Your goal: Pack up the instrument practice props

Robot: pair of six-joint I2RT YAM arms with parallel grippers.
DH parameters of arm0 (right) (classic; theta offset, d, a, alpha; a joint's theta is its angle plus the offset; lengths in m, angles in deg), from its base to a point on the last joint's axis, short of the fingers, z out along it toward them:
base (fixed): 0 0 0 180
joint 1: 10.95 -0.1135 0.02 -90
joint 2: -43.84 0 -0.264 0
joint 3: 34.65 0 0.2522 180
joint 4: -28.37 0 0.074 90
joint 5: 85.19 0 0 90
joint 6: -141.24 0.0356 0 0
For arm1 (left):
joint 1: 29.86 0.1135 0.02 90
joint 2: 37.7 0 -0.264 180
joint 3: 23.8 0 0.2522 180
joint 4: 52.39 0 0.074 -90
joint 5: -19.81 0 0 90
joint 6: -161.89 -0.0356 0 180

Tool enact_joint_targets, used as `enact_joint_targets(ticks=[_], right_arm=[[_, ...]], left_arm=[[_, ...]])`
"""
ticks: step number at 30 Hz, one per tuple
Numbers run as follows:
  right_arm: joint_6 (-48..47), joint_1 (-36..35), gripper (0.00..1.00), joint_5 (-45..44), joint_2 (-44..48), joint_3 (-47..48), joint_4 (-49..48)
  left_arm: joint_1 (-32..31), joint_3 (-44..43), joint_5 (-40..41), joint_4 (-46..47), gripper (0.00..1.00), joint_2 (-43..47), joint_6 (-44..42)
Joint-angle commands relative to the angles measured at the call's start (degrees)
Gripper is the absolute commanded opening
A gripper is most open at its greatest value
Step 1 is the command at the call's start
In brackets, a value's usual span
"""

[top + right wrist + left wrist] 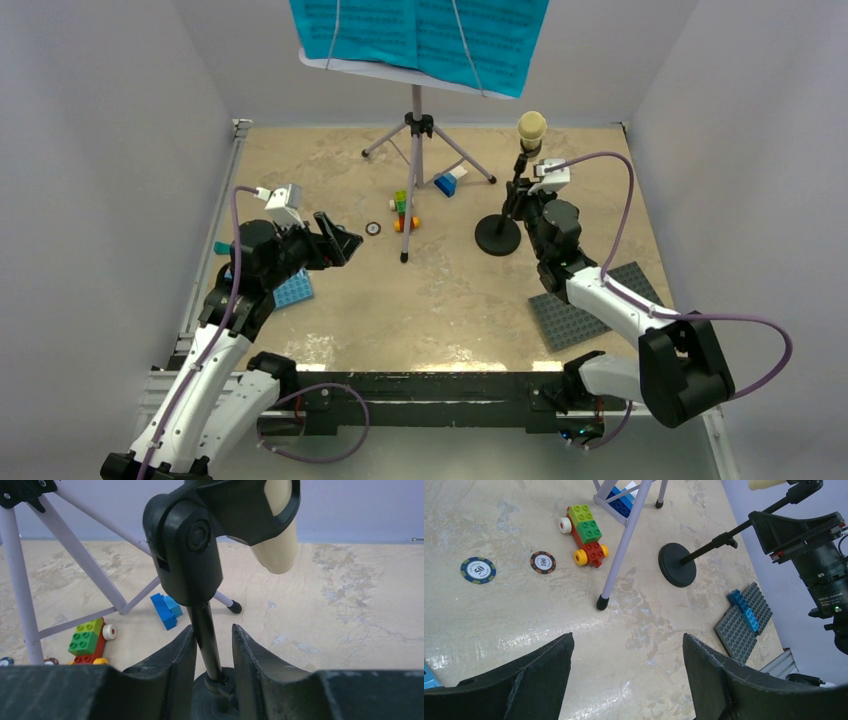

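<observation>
Right wrist — tool (212,632) part-open, astride mic stand (186,545)

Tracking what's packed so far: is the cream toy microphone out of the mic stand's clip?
No, the cream toy microphone sits in the clip at the top of the black mic stand.

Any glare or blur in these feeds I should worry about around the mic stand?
Top external: glare band on the table along its near edge, mic stand crisp. Left wrist: soft sheen low left, poker chip print readable. Right wrist: stand in focus, close and dark, little surface detail.
</observation>
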Motion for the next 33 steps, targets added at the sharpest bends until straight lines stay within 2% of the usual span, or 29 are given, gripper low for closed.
enact_joint_targets(ticks=[1,7,9,13,19,26,33], right_arm=[[-0.99,-0.02,0.29,-1.78,-0.88,3.04,-3.78],[-1.51,0.0,0.12,-1.81,1.39,1.67,-3.22],[-2.09,-0.02,0.0,-1.27,2.75,0.76,-3.03],[-2.59,-0.17,0.0,-0.85,6.39,-0.34,-0.49],[-3.62,-1.86,0.0,2.29,14.07,-0.62,8.8],[-4.68,-10.75,0.0,7.84,25.8,-2.69,19.23],[-0.88,-20.03,0.0,9.34,30.48,-6.29,18.23]], left_arm=[[-0.27,0.23,-1.16,2.23,0.83,0.44,-0.95],[-0.27,0.42,-1.08,2.38,0.81,0.72,-0.98],[-0.27,0.43,-1.36,2.54,0.8,0.7,-0.98],[-0.27,0.6,-1.74,2.77,0.78,1.0,-0.71],[-0.27,0.87,-1.59,3.29,0.75,1.42,-0.76],[-0.27,2.32,-3.4,6.04,0.75,3.54,0.71],[-0.27,4.38,-2.88,5.84,0.75,6.0,1.85]])
